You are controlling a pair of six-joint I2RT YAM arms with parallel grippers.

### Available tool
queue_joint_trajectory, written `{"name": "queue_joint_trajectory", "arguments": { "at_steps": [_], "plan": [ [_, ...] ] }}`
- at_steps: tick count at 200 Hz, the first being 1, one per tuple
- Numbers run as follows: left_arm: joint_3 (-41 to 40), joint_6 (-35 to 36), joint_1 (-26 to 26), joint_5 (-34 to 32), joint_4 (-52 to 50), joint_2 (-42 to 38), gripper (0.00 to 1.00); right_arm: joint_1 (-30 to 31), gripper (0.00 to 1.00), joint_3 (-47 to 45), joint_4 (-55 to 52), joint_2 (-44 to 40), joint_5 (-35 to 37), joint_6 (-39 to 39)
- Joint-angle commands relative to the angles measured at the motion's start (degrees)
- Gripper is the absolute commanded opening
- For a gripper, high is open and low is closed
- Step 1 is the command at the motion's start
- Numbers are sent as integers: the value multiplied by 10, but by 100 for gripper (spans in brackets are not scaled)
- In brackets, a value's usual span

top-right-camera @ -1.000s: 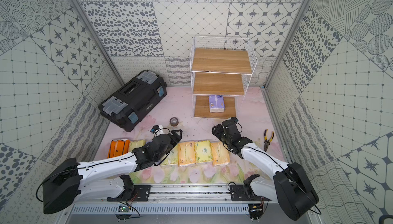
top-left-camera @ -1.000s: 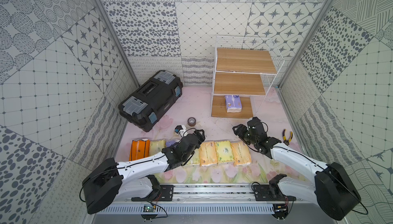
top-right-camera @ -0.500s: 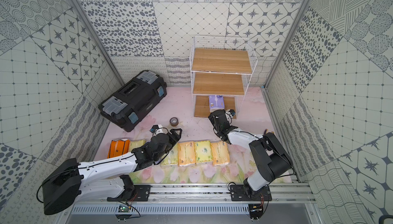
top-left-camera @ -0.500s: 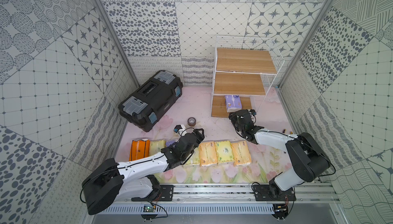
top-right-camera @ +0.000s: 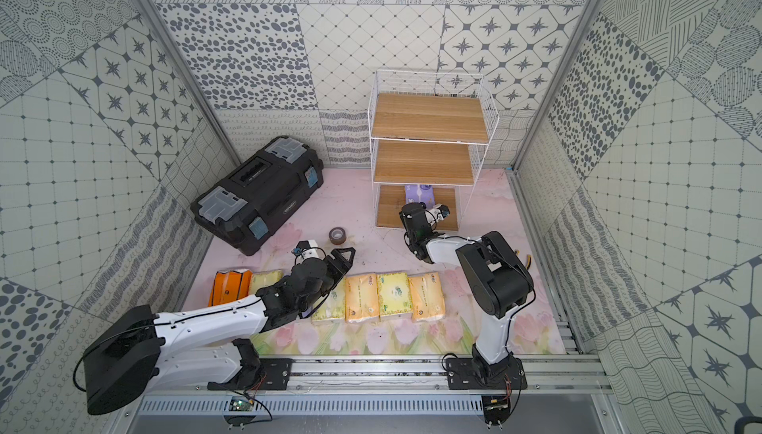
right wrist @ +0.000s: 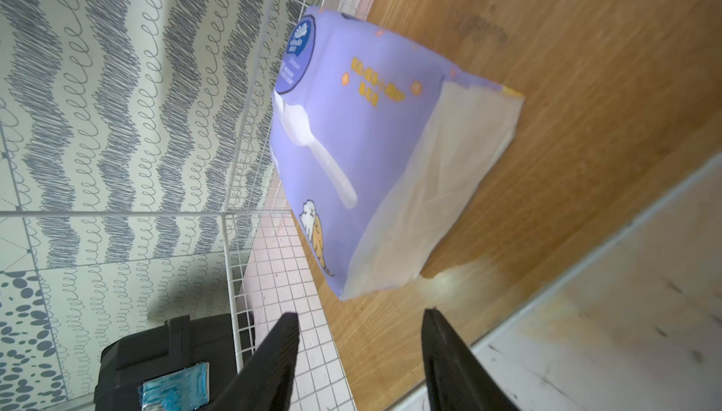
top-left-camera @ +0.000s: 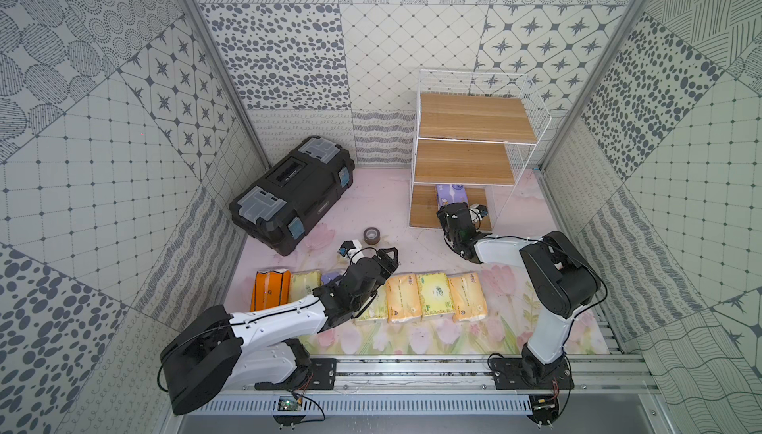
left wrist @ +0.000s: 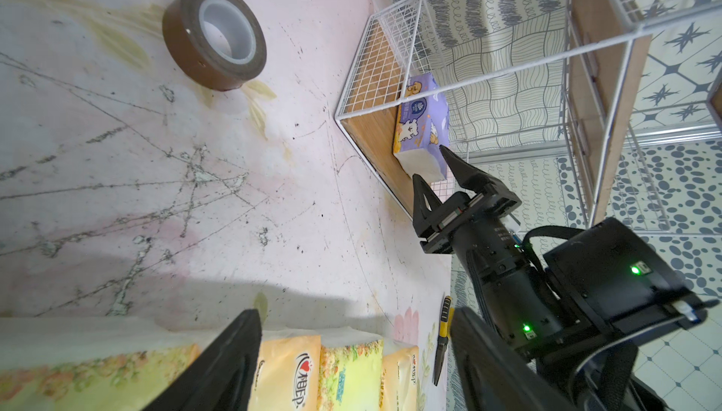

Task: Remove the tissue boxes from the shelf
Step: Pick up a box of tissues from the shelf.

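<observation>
A purple tissue box (top-left-camera: 451,194) (top-right-camera: 419,193) lies on the bottom board of the shelf (top-left-camera: 474,116) (top-right-camera: 429,116), the white wire rack. My right gripper (top-left-camera: 453,206) (right wrist: 360,313) is open just in front of the box's white end (right wrist: 437,202), not touching it. The left wrist view shows the same box (left wrist: 422,124) with the right gripper (left wrist: 429,162) before it. Several more tissue boxes lie in a row on the floor, from an orange one (top-left-camera: 271,296) to a yellow-orange one (top-left-camera: 468,296). My left gripper (top-left-camera: 381,256) (left wrist: 355,313) hovers open and empty over that row.
A big black toolbox (top-left-camera: 292,194) sits at the back left. A brown tape roll (top-left-camera: 372,236) (left wrist: 215,34) lies between it and the shelf. Yellow-handled pliers (top-right-camera: 527,260) (left wrist: 443,335) lie right of the row. The arms' rail (top-left-camera: 412,370) runs along the front edge.
The right arm has swung from the right end of the floor row up to the shelf's bottom board, its jaws a little narrower. The left arm has stayed put.
</observation>
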Motion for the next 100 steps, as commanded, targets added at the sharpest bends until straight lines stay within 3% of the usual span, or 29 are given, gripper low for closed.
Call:
{"name": "queue_joint_trajectory", "arguments": {
  "at_steps": [1,56,100],
  "plan": [
    [-4,14,7,8,33,-1,81,-5,53,23,32,24,20,7],
    [-3,18,11,5,19,-16,81,-19,44,55,20,62,30,7],
    [11,24,13,7,-6,-18,81,-22,25,68,14,79,25,15]
  ]
}}
